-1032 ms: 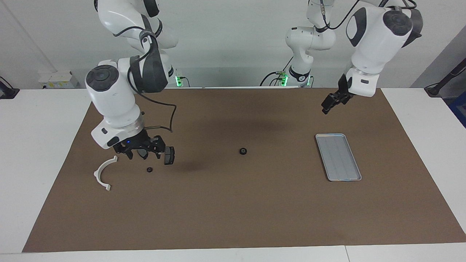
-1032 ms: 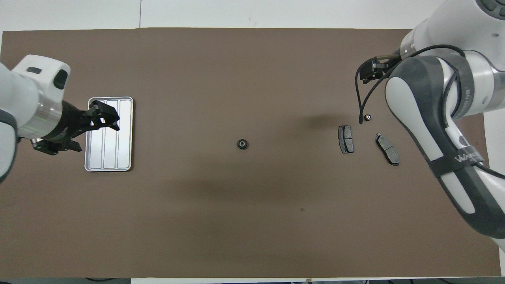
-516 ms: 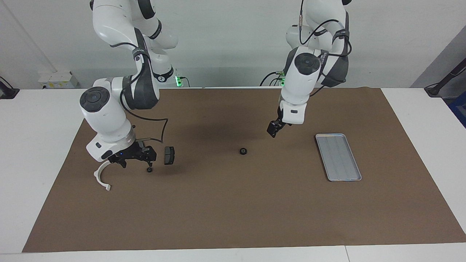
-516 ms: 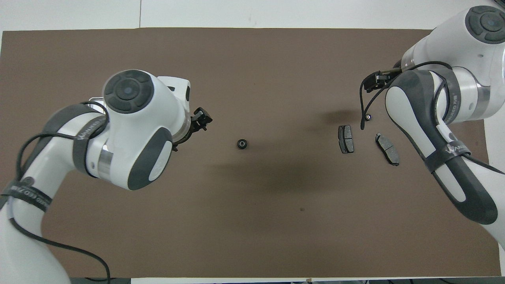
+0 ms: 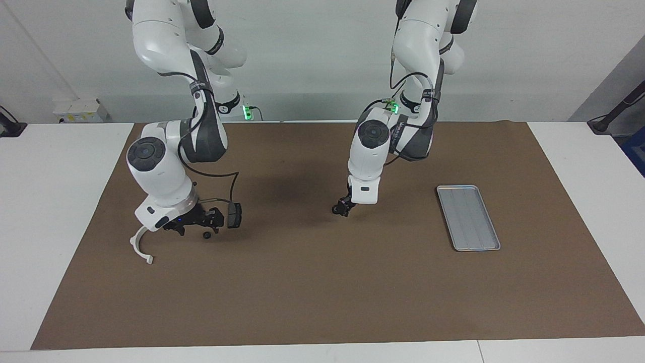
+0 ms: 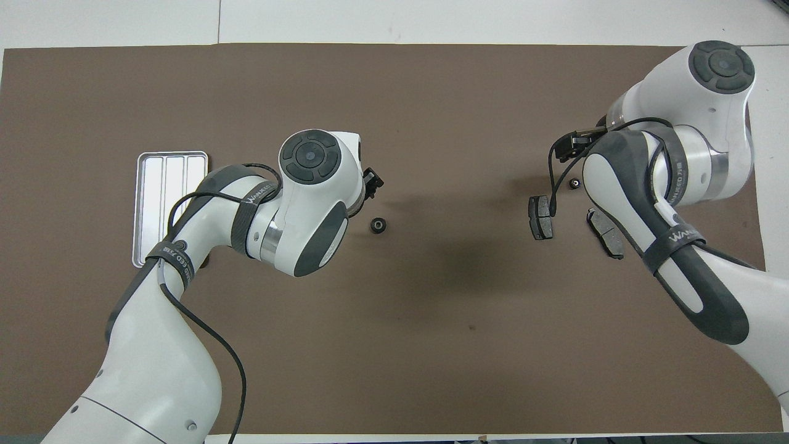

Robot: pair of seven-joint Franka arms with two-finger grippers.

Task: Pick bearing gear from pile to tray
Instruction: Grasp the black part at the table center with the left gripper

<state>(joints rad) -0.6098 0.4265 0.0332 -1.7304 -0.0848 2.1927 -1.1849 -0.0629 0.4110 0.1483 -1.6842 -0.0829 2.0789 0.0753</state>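
Observation:
The bearing gear (image 6: 378, 226), a small black ring, lies alone at the middle of the brown mat. My left gripper (image 5: 343, 209) hangs open just above the gear (image 5: 335, 209), holding nothing; in the overhead view the left gripper (image 6: 372, 183) shows beside the gear. The pile lies at the right arm's end: two dark pads (image 6: 540, 217) (image 6: 605, 225), a tiny black piece (image 6: 574, 183) (image 5: 206, 235) and a white half-ring (image 5: 140, 244). My right gripper (image 5: 194, 224) (image 6: 570, 146) hovers low and open over the pile. The silver tray (image 5: 468, 218) (image 6: 171, 206) holds nothing.
The brown mat (image 5: 322, 292) covers most of the white table. The right arm hides the white half-ring in the overhead view. One pad (image 5: 233, 215) lies right beside the right gripper.
My left arm has swung from near the tray across to the mat's middle and come down over the bearing gear. The right gripper has shifted only a little over the pile.

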